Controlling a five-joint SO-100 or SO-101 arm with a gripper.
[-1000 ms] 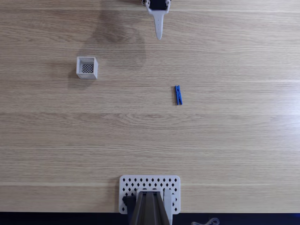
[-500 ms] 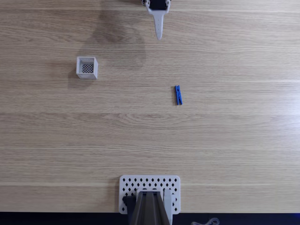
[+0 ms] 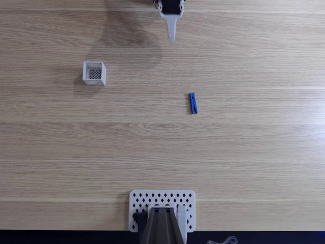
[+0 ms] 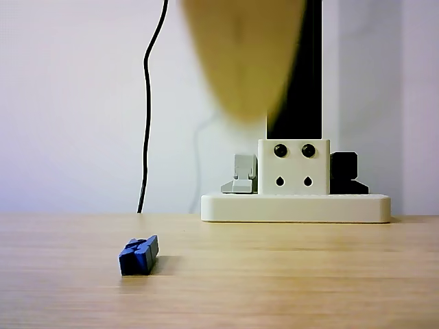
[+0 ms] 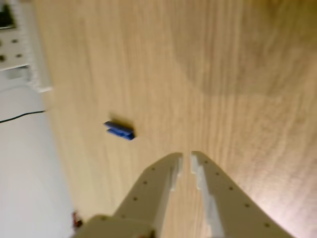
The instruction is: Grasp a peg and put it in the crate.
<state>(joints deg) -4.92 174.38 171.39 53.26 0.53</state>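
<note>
The blue peg (image 3: 193,102) lies flat on the wooden table, right of centre in the fixed view, and shows as well in the other view (image 4: 138,255) and the wrist view (image 5: 119,130). The white crate (image 3: 94,73) with its dark mesh bottom stands far to the peg's left, nothing in it. My gripper (image 3: 171,38) hangs at the top edge of the fixed view, above and a little left of the peg, well apart from it. In the wrist view the gripper (image 5: 186,159) is shut, its fingers nearly touching with nothing between them.
A white perforated plate (image 3: 137,201) carrying a dark stand (image 3: 161,226) sits at the table's bottom edge in the fixed view; the other view shows the plate (image 4: 295,205) beyond the peg, with a black cable (image 4: 145,103) hanging behind. Bare wood lies between peg and crate.
The gripper has hardly moved in the fixed view, but its shadow has shifted. Peg and crate have not moved.
</note>
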